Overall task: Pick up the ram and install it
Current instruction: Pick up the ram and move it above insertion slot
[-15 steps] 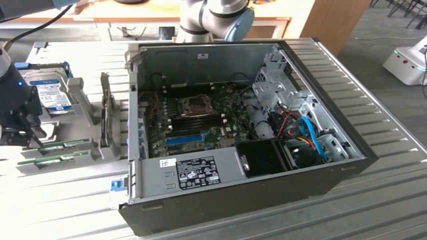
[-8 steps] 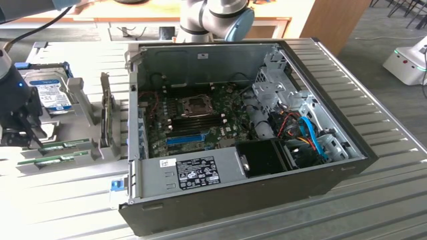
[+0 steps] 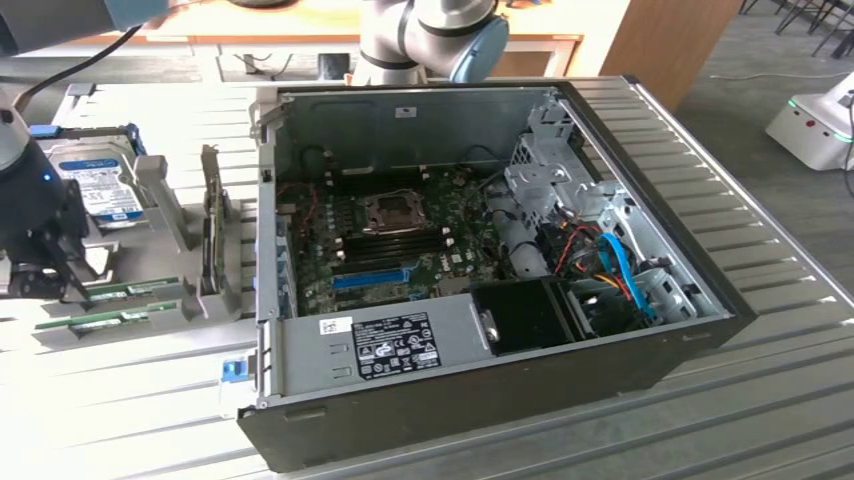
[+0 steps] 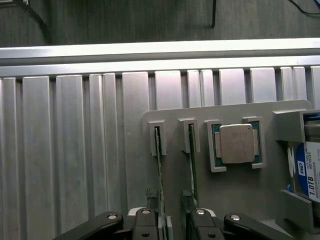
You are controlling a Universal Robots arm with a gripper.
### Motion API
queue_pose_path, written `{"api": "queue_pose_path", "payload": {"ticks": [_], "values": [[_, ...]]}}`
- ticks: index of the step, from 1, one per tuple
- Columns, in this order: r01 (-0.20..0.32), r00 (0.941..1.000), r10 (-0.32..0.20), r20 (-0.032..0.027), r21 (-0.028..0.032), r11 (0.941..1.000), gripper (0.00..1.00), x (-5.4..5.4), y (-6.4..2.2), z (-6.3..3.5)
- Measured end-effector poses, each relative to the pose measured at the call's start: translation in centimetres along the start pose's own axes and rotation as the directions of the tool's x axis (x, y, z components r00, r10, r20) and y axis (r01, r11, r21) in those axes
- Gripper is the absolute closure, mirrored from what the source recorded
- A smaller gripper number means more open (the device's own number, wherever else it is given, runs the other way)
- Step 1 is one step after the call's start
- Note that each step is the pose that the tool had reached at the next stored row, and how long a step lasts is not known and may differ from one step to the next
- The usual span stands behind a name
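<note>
The open hand [image 4: 172, 226] hangs over two ram sticks [image 4: 159, 160] upright in a grey holder [image 4: 235, 195] beside a processor [image 4: 237, 143].

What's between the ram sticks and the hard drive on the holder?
A square CPU in its own recess, seen in the wrist view.

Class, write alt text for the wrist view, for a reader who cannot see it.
The open pincer hangs over a grey holder where two green ram sticks stand on edge in side-by-side slots. A square processor chip sits in a recess beside them, with a blue-labelled hard drive further along. The holder lies on a ribbed metal table.
</note>
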State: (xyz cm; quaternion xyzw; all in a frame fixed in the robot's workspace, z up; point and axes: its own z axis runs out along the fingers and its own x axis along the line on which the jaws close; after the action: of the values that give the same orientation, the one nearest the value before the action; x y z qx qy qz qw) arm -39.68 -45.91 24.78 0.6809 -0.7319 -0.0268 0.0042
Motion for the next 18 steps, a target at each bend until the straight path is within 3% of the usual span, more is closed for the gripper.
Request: {"api": "queue_pose_path", "payload": {"ticks": [18], "values": [[0.000,1.0000,0.000,0.0000,0.0000,1.0000,0.69,0.1,-0.07,1.64]]}}
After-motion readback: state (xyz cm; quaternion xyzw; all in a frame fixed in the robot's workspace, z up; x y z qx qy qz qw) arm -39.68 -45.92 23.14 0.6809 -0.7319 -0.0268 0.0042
